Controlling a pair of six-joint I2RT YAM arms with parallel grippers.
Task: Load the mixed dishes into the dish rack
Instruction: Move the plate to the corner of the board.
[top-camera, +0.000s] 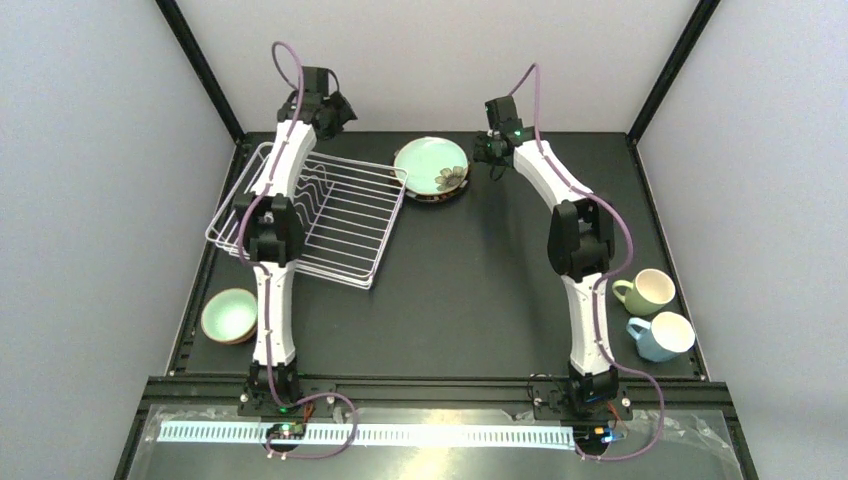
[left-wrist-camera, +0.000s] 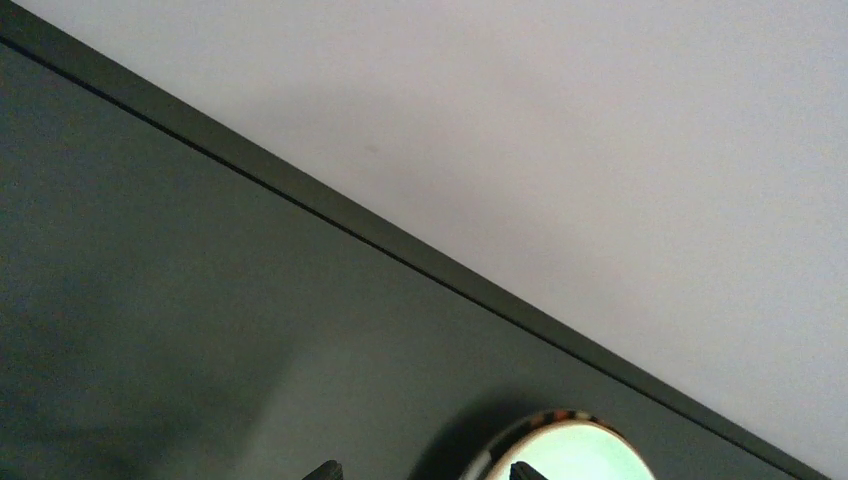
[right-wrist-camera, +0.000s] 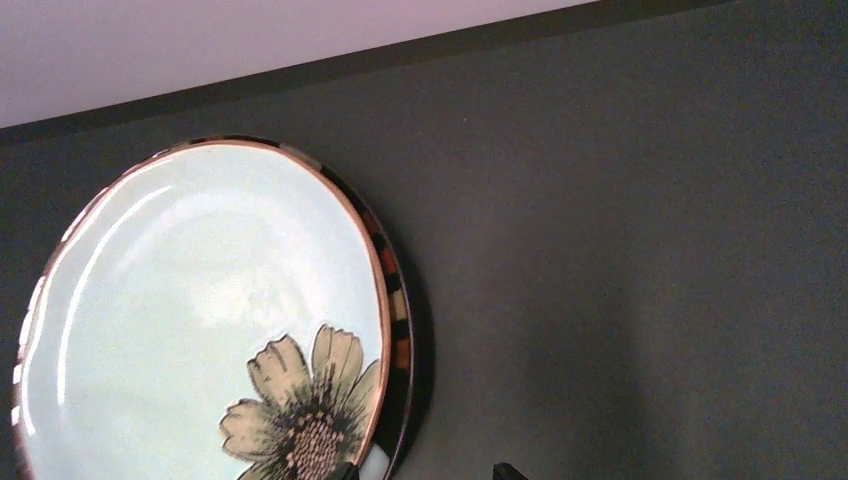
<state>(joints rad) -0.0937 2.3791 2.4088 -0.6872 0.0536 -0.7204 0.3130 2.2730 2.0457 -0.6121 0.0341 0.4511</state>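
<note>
The mint-green flowered plate (top-camera: 430, 165) with a dark rim lies flat at the back of the table, just right of the white wire dish rack (top-camera: 345, 225). My left gripper (top-camera: 340, 110) hovers behind the rack's far corner, open; its fingertips (left-wrist-camera: 520, 472) frame the plate's edge (left-wrist-camera: 570, 450). My right gripper (top-camera: 492, 152) hangs open by the plate's right rim. In the right wrist view its gripper (right-wrist-camera: 427, 472) straddles the plate's rim, the plate (right-wrist-camera: 200, 310) filling the left side. A small mint bowl (top-camera: 229, 314) sits near left. A pale green mug (top-camera: 645, 292) and a light blue mug (top-camera: 662, 336) stand near right.
The rack sits askew under my left arm, holding no dishes. A raised dark lip (left-wrist-camera: 400, 240) borders the table's back edge against the white wall. Dark tabletop (top-camera: 470, 280) stretches between the two arms.
</note>
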